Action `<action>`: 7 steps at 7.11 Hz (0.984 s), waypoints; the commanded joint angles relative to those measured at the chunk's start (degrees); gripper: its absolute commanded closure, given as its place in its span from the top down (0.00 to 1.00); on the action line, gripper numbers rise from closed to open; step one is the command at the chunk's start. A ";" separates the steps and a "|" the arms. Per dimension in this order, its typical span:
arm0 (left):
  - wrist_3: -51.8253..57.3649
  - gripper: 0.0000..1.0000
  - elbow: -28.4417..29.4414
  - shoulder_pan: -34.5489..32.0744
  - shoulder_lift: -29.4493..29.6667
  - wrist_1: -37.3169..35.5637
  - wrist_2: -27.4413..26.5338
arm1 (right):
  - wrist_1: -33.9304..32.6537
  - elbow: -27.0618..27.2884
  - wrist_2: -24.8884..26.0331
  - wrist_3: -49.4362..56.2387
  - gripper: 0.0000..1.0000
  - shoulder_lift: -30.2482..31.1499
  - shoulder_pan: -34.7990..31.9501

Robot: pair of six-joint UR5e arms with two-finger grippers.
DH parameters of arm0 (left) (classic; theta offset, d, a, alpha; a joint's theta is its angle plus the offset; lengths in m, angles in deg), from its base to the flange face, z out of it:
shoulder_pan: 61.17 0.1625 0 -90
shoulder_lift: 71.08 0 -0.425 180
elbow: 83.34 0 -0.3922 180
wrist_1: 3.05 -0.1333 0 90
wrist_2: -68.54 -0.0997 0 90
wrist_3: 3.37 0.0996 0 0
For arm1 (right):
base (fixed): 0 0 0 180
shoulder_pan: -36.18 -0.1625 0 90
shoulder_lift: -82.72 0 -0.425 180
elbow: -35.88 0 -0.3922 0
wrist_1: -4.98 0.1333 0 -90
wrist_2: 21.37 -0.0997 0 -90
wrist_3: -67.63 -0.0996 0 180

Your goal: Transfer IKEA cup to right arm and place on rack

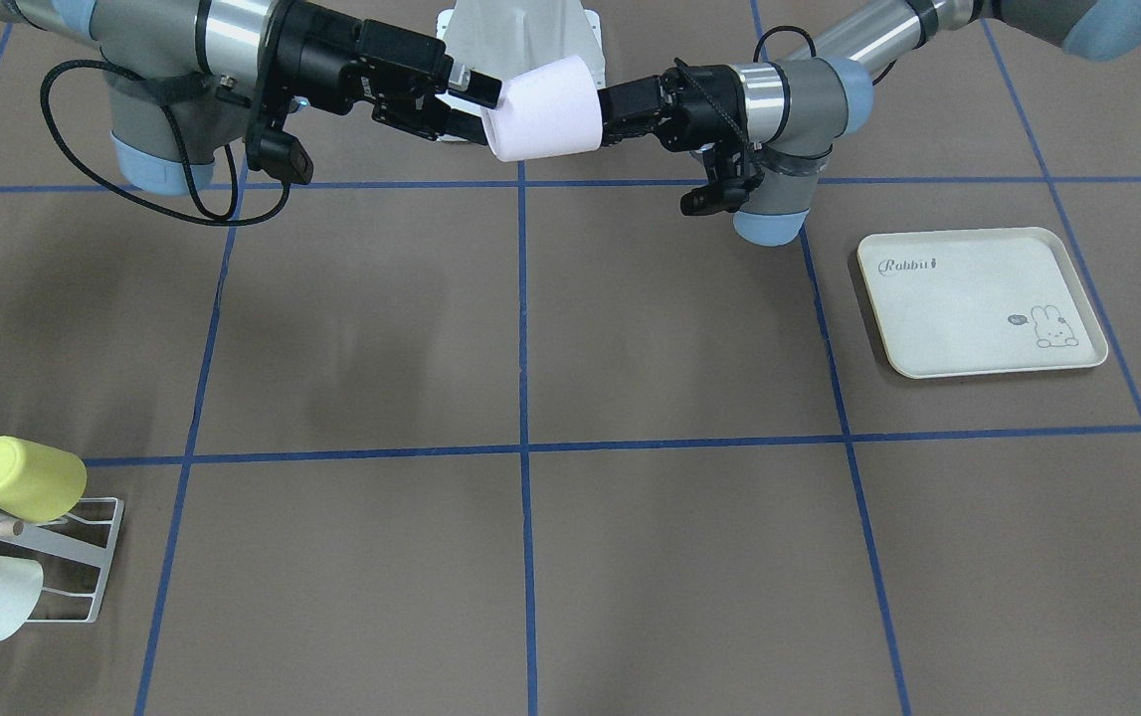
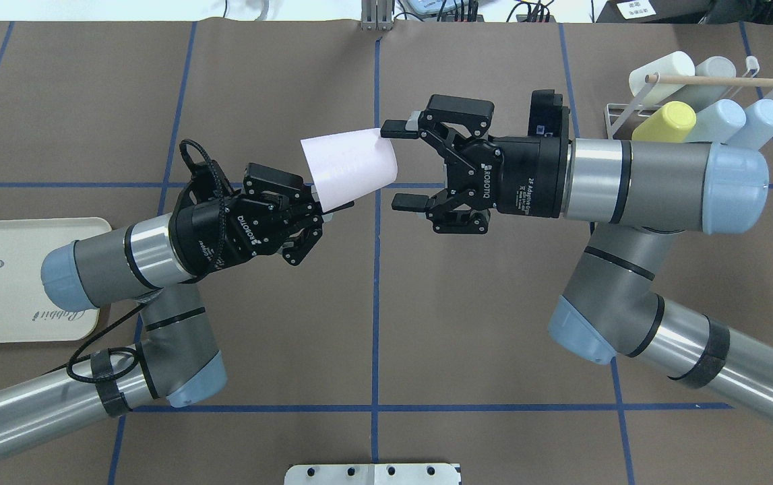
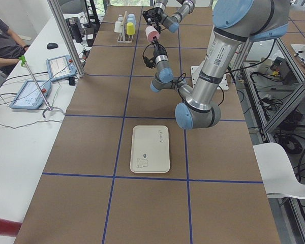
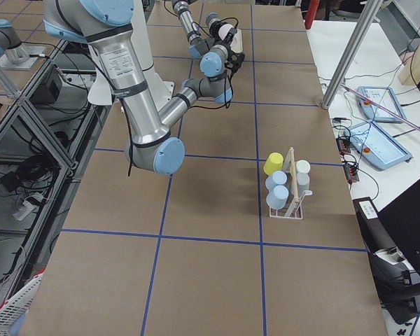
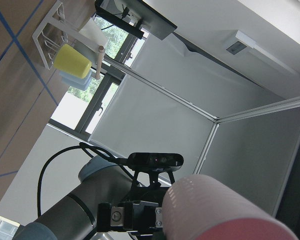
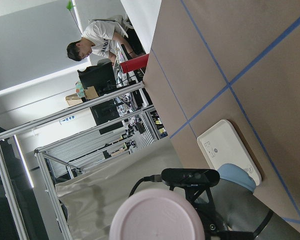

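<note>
While the left gripper (image 2: 317,206) clamps its jaws on the rim end of the pink cup (image 2: 349,165), held sideways above the bench (image 2: 494,303), the right gripper (image 2: 393,164) has its jaws wide, straddling the cup's base end; whether they touch it is unclear. The rack (image 2: 619,111) stands well apart, beyond the right arm (image 2: 662,178).

Even, bright light; soft shadows on the table (image 1: 351,378); window (image 5: 72,107) glare and a blurred cup (image 5: 225,210) in wrist views.

brown blue-gridded table (image 2: 494,303) bears a cream rabbit tray (image 1: 968,308) and white rack (image 1: 106,562).
</note>
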State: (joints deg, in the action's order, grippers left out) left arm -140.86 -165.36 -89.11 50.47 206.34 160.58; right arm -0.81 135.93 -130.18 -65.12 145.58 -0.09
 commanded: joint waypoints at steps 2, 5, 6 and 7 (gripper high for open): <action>0.12 0.00 0.37 0.86 0.09 -0.04 0.07 | -0.45 -0.03 0.00 3.02 0.98 -0.02 0.59; 0.12 0.00 0.37 1.22 0.09 0.04 0.07 | -0.54 -0.03 0.09 3.74 0.96 -0.02 1.03; 0.12 0.00 0.46 1.39 0.09 0.05 0.07 | -0.54 -0.21 0.09 3.82 0.96 0.07 1.03; 0.21 0.00 0.54 1.66 0.00 0.05 0.07 | -0.45 -0.73 0.09 3.82 0.95 0.07 1.03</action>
State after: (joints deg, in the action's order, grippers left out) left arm -140.72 -164.90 -87.74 50.55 206.38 160.65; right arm -1.33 135.66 -130.10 -61.34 145.61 0.92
